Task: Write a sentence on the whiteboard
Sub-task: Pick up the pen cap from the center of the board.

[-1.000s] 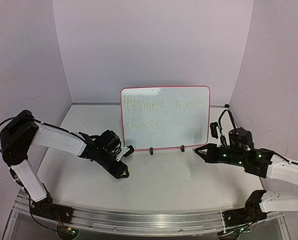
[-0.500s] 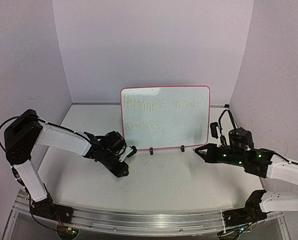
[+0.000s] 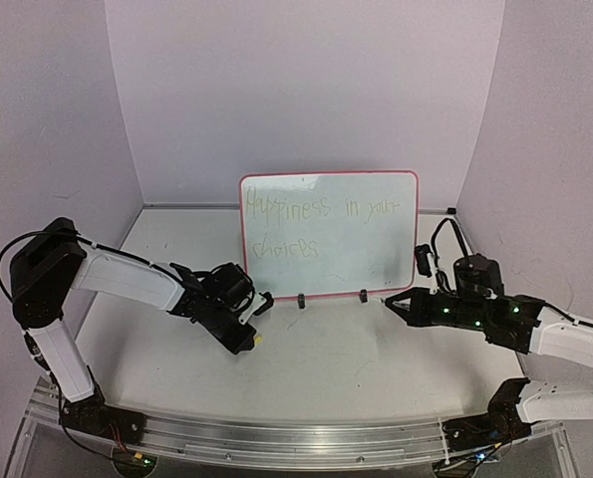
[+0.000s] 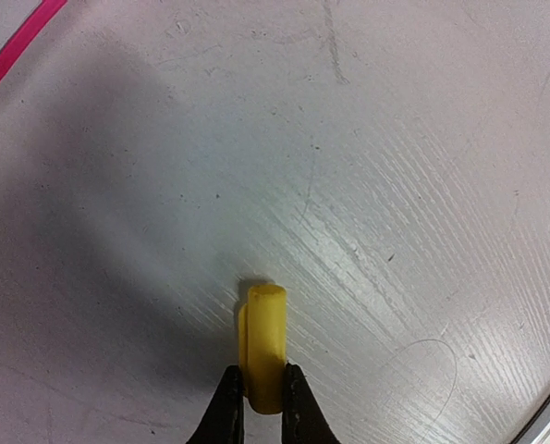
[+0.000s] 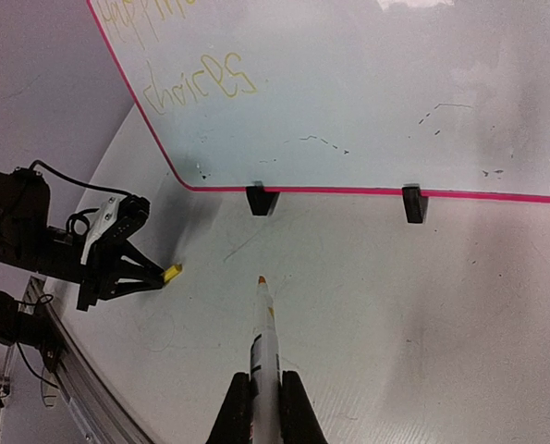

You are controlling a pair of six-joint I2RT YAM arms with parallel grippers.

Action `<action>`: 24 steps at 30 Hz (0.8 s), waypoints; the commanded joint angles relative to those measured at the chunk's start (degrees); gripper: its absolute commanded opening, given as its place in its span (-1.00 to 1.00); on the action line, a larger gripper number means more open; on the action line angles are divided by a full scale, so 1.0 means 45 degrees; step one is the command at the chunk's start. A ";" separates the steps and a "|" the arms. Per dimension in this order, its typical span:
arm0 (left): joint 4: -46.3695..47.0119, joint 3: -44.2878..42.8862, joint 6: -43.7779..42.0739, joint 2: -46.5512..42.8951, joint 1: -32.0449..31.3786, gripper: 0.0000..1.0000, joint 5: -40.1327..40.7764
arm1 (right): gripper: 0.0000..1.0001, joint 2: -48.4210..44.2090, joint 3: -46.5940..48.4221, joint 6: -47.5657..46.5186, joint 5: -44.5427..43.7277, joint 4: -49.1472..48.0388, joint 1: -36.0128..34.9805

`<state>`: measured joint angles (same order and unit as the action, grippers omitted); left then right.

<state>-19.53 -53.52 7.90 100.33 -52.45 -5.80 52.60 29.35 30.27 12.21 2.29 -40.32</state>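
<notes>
1. Whiteboard (image 3: pixel 376 261): white face, thin pink-red border.
2. Sentence (image 3: pixel 288 207): faint yellow-green strokes.
3. Clip feet (image 5: pixel 262 199): black.
4. Cap (image 4: pixel 263 347): plain yellow.
5. Marker (image 5: pixel 267 335): white barrel, orange tip.
6. Table (image 4: pixel 395 185): off-white, finely scratched.

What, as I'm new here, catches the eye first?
The whiteboard stands at the back of the table, a faint yellow-green sentence on it. Before it, the left gripper pinches a yellow cap low over the table; the right gripper holds a marker aimed at the board.
</notes>
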 commanded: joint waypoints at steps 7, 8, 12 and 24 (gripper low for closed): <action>-0.1022 -0.0908 -0.0965 -0.1871 -0.0122 -1.00 -0.0723 | -1.00 0.0130 0.1654 -0.1435 0.2629 0.1157 0.0324; -0.1392 -0.1258 -0.1242 -0.1940 -0.0122 -1.00 -0.0883 | -1.00 0.0186 0.1726 -0.1489 0.3016 0.1302 0.0438; -0.2722 -0.2521 -0.2740 -0.2064 -0.0122 -1.00 -0.1549 | -1.00 0.0402 0.1943 -0.1588 0.5013 0.1483 0.0676; -0.1587 -0.3039 -0.4091 -0.3038 -0.0123 -1.00 -0.4193 | -1.00 0.1460 0.3122 -0.1131 0.7937 0.1543 0.0673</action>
<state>-29.83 -66.65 -8.71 89.47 -52.84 -19.72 57.87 40.39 24.49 43.08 9.65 -37.39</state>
